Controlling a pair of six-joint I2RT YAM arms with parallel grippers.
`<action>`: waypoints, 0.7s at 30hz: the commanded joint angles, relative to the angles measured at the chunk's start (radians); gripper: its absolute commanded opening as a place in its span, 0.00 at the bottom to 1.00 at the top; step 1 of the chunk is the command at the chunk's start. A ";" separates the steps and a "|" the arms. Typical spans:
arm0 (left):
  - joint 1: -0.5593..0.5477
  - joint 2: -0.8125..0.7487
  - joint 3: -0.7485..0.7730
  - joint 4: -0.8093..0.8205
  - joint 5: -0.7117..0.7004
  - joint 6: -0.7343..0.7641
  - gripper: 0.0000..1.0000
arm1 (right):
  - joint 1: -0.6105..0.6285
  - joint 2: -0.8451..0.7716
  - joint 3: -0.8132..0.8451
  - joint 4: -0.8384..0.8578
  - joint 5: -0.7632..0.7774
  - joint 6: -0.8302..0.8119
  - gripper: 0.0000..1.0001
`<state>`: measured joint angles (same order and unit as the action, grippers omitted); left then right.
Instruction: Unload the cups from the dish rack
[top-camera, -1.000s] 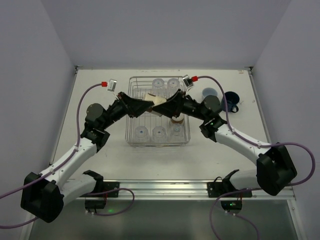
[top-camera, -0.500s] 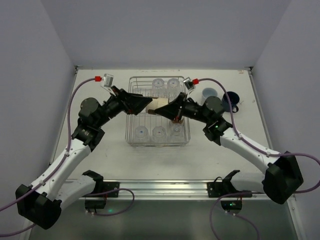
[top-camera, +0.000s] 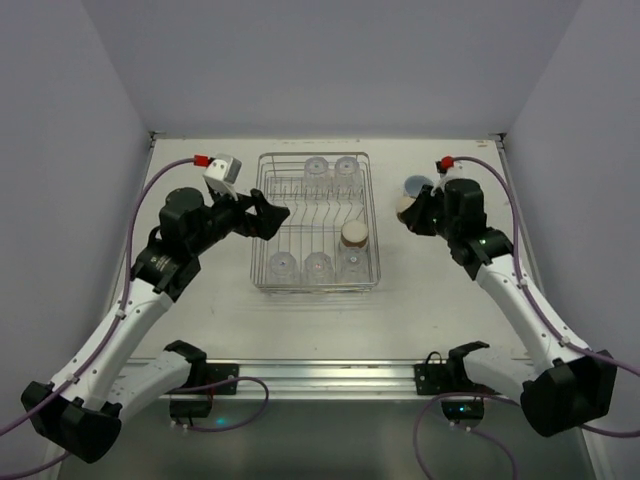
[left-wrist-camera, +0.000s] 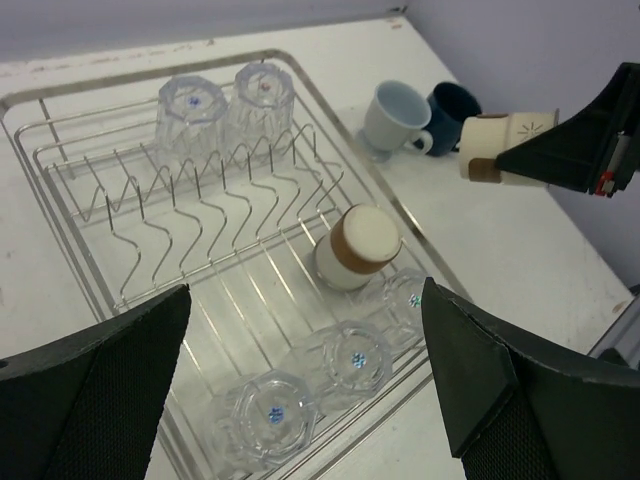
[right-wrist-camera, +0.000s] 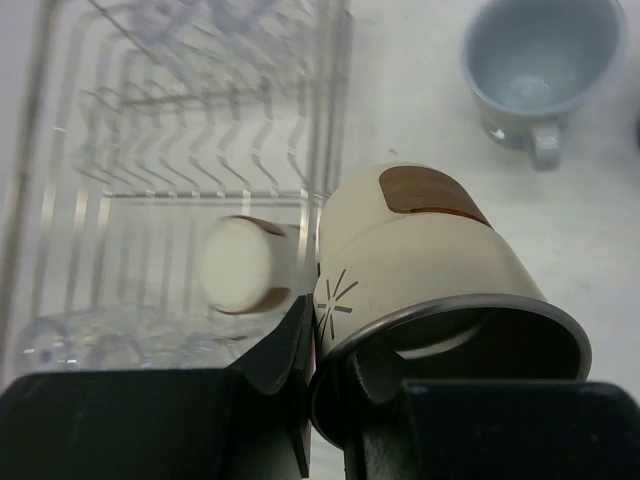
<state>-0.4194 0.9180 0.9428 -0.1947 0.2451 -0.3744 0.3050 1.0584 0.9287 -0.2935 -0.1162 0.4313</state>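
Both arms have pulled out of the rack (top-camera: 315, 289). A second ago their grippers met over its middle. Now the left gripper (top-camera: 274, 218) sits back at the rack's left rim, and the right gripper (top-camera: 416, 212) has swung out to the rack's right, taking a beige cup (top-camera: 407, 206) with it. The right jaws are clamped on that cup's rim, one finger inside the mouth and one outside. The left jaws stand wide apart with nothing between them.

The set-down turns on how the beige cup lies — on its side, long axis about level, base pointing back toward the rack and mouth at the gripper. It will likely need turning before it can stand on the table (top-camera: 420, 300). A pale cup (top-camera: 418, 184) stands just beyond it, with a dark mug (left-wrist-camera: 455, 100) beside that, so the bare table is on the near side. The beige cup hangs well above the table.

Six cups remain in the rack: two far tumblers (top-camera: 317, 168), three near tumblers (top-camera: 319, 265) and a brown-banded cup (top-camera: 353, 234) by the right rim. The free left gripper is nearer them — the near row lies just to its right.
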 joint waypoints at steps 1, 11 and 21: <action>-0.001 0.021 -0.009 -0.075 -0.007 0.095 1.00 | -0.007 0.092 0.061 -0.269 0.214 -0.088 0.00; -0.007 0.038 -0.019 -0.081 0.054 0.094 1.00 | -0.007 0.343 0.085 -0.308 0.299 -0.078 0.00; -0.088 0.117 0.002 -0.080 0.097 0.060 1.00 | -0.006 0.523 0.148 -0.246 0.265 -0.085 0.04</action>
<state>-0.4561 1.0157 0.9291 -0.2710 0.3088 -0.3035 0.2958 1.5719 1.0176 -0.5774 0.1471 0.3649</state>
